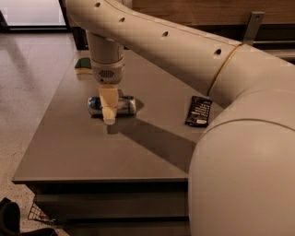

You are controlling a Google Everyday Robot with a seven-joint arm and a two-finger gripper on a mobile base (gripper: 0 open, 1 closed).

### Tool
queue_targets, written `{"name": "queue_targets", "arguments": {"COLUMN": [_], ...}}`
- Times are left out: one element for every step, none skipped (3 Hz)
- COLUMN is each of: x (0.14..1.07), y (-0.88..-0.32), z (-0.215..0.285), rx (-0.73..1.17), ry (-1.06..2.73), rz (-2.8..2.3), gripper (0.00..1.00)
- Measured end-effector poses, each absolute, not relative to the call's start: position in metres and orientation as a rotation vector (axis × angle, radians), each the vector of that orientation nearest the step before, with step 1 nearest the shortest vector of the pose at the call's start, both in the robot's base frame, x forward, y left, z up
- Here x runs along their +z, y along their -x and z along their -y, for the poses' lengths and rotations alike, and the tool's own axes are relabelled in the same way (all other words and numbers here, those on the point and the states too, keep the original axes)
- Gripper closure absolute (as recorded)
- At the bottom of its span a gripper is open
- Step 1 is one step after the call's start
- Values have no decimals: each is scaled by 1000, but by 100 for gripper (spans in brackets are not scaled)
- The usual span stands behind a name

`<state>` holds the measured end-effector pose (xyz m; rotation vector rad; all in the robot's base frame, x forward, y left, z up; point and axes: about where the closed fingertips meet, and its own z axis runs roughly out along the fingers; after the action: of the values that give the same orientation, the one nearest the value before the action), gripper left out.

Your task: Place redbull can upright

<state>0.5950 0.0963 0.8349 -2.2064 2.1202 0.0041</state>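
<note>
The bulky cream-coloured robot arm [244, 175] fills the lower right of the camera view, its perforated upper link sweeping left across a flat grey-brown desk [92, 152]. On the speckled pale floor [27, 69], at the desk's near left corner, sit a dark shape and a scrap of wire mesh, too dim to identify.

At the desk's left-centre the slim blue-and-silver redbull can [124, 105] lies on its side, its long axis running left to right and its silver ends facing outward. The arm's pale two-finger hand [109, 115] points straight down over the middle of the can, crossing in front of it and reaching the desk surface. The hand is open, not clenched on the can.

To the right, well apart from the can, a flat dark snack wrapper [199, 110] lies beside the arm. Farther back, at the desk's far left edge, rests a green-and-yellow sponge [84, 64] — behind it all, a wood-panelled wall [193, 7].
</note>
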Motion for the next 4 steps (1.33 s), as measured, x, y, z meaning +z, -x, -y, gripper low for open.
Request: {"name": "queue_targets", "arguments": {"x": [826, 819, 811, 809], "y": [-593, -589, -584, -584], "z": [-91, -87, -88, -89], "rx": [4, 16, 43, 45], "ry": [2180, 2150, 2105, 2104], "rz": [-2160, -2185, -2197, -2195], "gripper": [0, 0, 16, 47]}}
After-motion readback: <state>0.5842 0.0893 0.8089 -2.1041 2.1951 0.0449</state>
